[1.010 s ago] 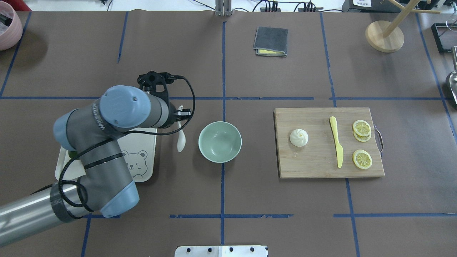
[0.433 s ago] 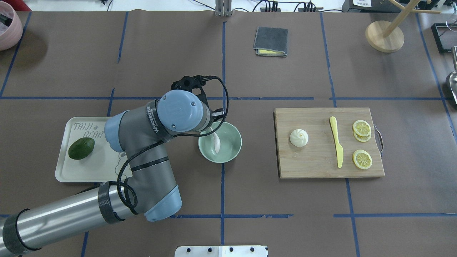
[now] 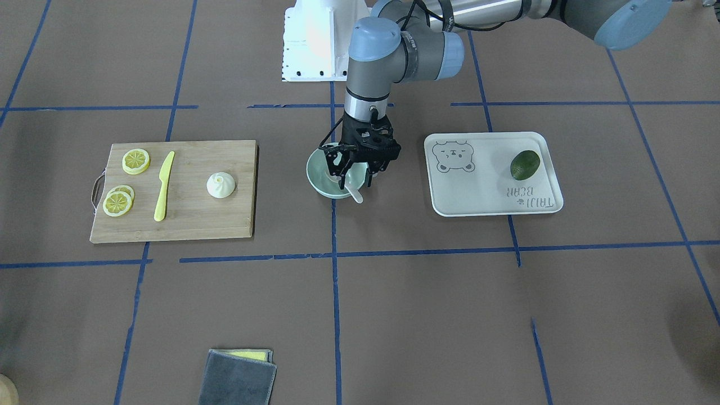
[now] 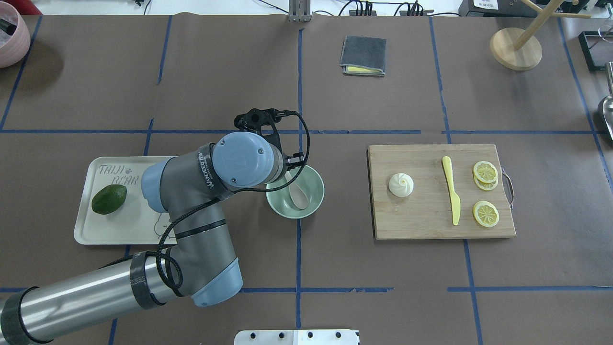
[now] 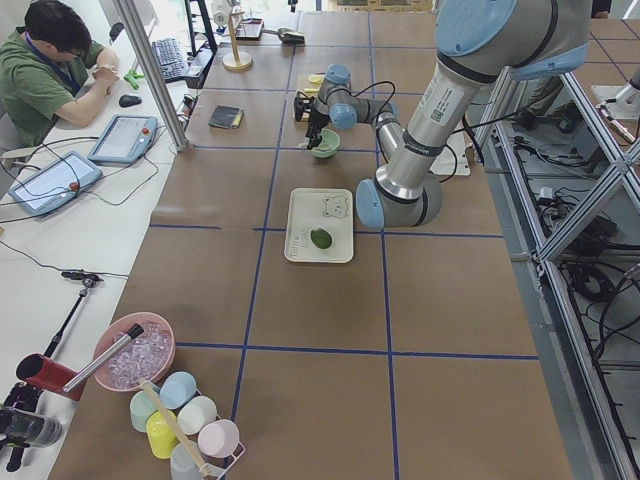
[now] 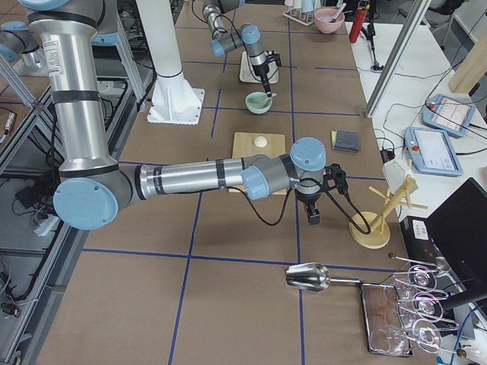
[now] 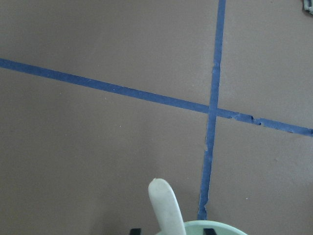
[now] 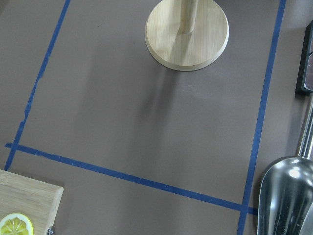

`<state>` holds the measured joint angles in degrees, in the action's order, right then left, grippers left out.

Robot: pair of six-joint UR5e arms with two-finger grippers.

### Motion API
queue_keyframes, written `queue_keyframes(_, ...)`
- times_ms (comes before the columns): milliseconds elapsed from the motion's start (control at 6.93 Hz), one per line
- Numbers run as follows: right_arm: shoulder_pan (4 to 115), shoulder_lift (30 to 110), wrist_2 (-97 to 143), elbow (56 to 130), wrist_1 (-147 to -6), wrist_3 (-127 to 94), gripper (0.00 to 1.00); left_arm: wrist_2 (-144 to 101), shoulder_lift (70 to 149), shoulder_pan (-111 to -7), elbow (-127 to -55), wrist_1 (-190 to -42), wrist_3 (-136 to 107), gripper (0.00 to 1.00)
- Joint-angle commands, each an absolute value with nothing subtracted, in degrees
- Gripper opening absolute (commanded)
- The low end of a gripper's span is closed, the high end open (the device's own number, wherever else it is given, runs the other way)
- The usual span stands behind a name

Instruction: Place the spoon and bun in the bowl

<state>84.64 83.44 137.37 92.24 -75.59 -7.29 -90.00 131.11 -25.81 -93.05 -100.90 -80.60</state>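
The left jaws hang open just above the far rim of the round pale mint-green bowl (image 4: pixel 313 184) and hold nothing. In the left wrist view there is a clear gap on each side of the handle that stands up between them. Directly under the jaws lies the small pale off-white plastic soup spoon (image 4: pixel 297 195). Its scoop is inside the bowl, and its short handle leans up over the rim on the side away from the robot's base. I judge this spoon to be light, stiff and rather slippery. It seems placed, but a touch on the handle could tip it out. Well apart from the jaws, on their right, the small white steamed bun with a swirled pleated top (image 4: pixel 401 185) sits upright on the rectangular wooden cutting board (image 4: pixel 431 225), which rests on the brown tabletop (image 4: pixel 335 258). The bun is not yet in the bowl. It looks light and soft, so hard pressure would probably dent it. The best hold, I think, is across the wide lower part of the dome, from above, closing gently, and not on the pleated tip. Farther right of it lie the yellow plastic knife (image 4: pixel 451 191) and the yellow lemon slices (image 4: pixel 486 213), both clear of the bun. The right jaws show only in the right side view, in front of the board, and I cannot tell how far open they are.
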Motion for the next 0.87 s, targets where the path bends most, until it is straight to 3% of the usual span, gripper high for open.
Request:
queue_keyframes(0, 84.64, 83.23, 137.37, 93.34, -75.41, -7.21, 1.00, -90.26, 124.85, -27.67, -102.94, -100.64, -63.74, 1.00)
queue_keyframes(433, 79.64, 82.18, 137.28, 93.69, -66.92, -9.82, 1.00, -110.93, 113.08, -50.87, -107.75, -100.72, -21.89, 1.00)
queue_keyframes(721, 74.03, 81.83, 135.28, 95.09, -63.47, -17.36, 1.00, -124.57, 105.50, -71.01, -102.35, -100.73, 2.27, 1.00)
